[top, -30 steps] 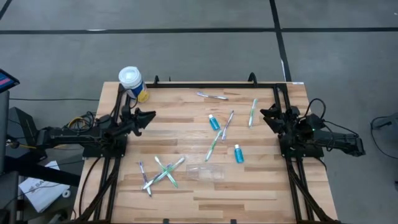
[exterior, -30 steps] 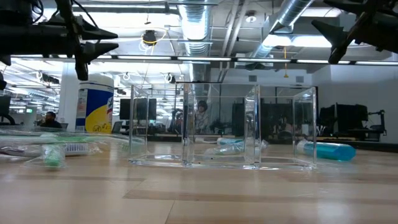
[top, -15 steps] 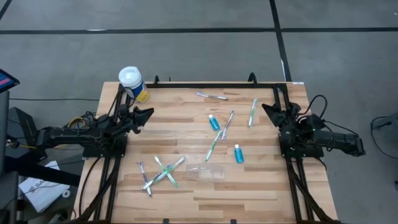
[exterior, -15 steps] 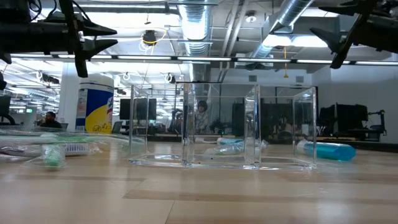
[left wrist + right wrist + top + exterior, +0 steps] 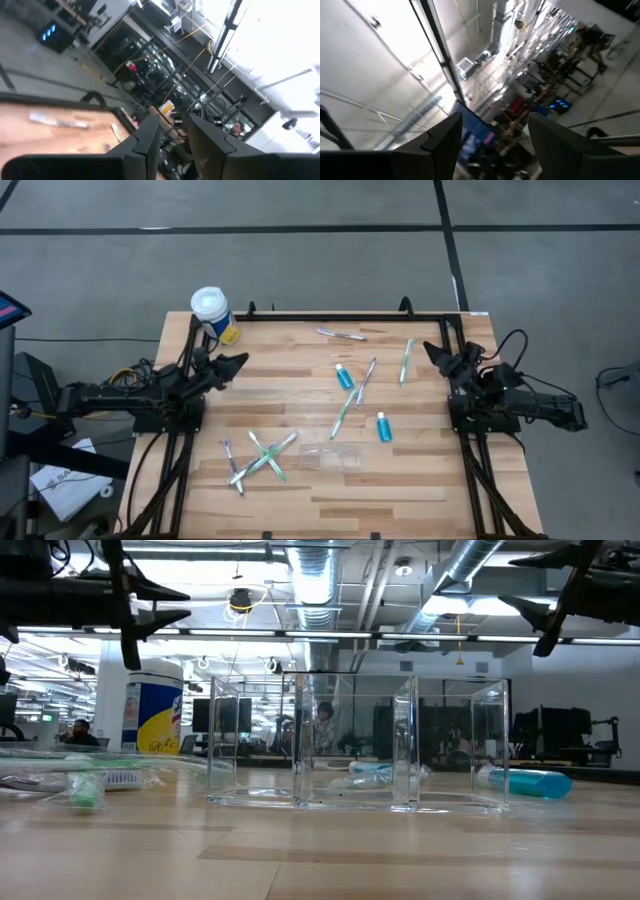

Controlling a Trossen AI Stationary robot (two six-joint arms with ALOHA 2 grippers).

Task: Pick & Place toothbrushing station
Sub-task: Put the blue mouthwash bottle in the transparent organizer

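Here the clear plastic cup (image 5: 329,457) lies near the front middle of the wooden surface (image 5: 300,390), and in the low view it stands close to the camera as a see-through box with upright walls (image 5: 355,745). Nothing holds it. Its set is scattered around it: a crossed cluster of toothbrushes (image 5: 262,457) just to its left, a pair of long toothbrushes (image 5: 355,395) lying slantwise beyond it toward the middle, one green toothbrush (image 5: 406,360) nearer the right edge, and another toothbrush (image 5: 341,334) by the far rail. Two teal tubes lie apart, one (image 5: 345,376) beside the slanting pair and one (image 5: 383,426) to the right of the cup. The white-capped canister (image 5: 213,314) stands at the far left corner. The left tool (image 5: 235,364) hangs above the left edge of the surface, its fingers a narrow way apart and gripping nothing. The right tool (image 5: 438,356) hangs above the right edge, fingers spread wide, also empty. Against a second ago, the left tool has drawn back slightly toward its own side and the right tool has moved toward the far rail; the cup, brushes and tubes lie where they did.
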